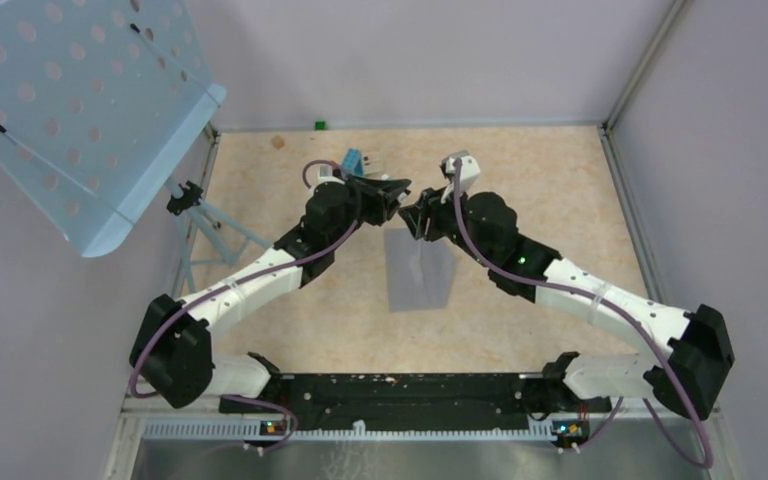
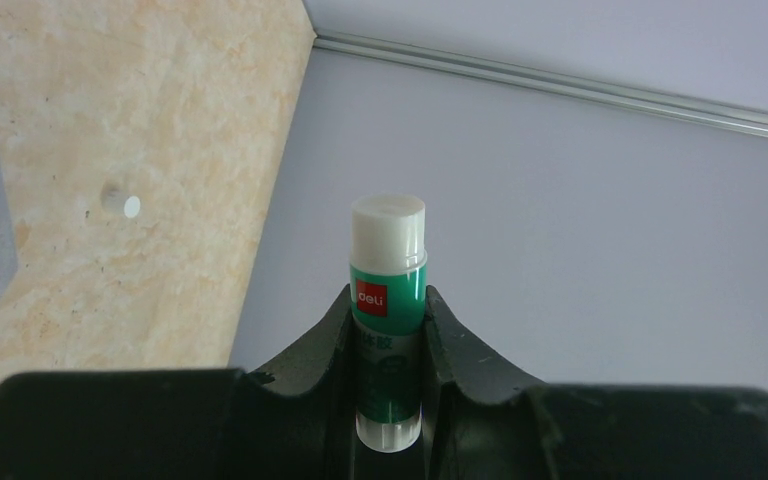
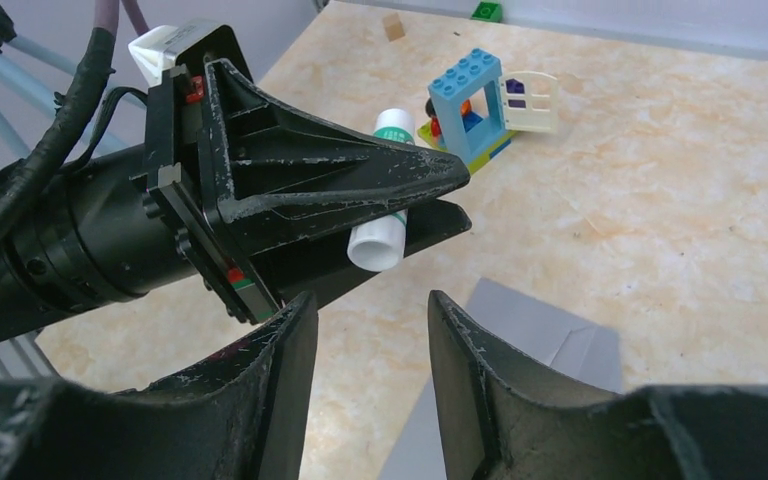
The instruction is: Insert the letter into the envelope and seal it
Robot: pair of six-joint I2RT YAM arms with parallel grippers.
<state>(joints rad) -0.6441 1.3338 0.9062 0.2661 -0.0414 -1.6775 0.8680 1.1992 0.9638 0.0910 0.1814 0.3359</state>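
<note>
Sealing is looking unfinished: I am holding the glue stick [image 2: 388, 262] pinched in the left gripper [image 2: 388, 300], right gripper [image 3: 365, 312] spread, above the envelope [image 1: 418, 275] lying on the surface [image 1: 545, 200]; letter is not showing.

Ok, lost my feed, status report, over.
Left pincer shut on glue stick. Right pincer open, empty, facing it. Envelope flat on table. Letter not in sight.
</note>
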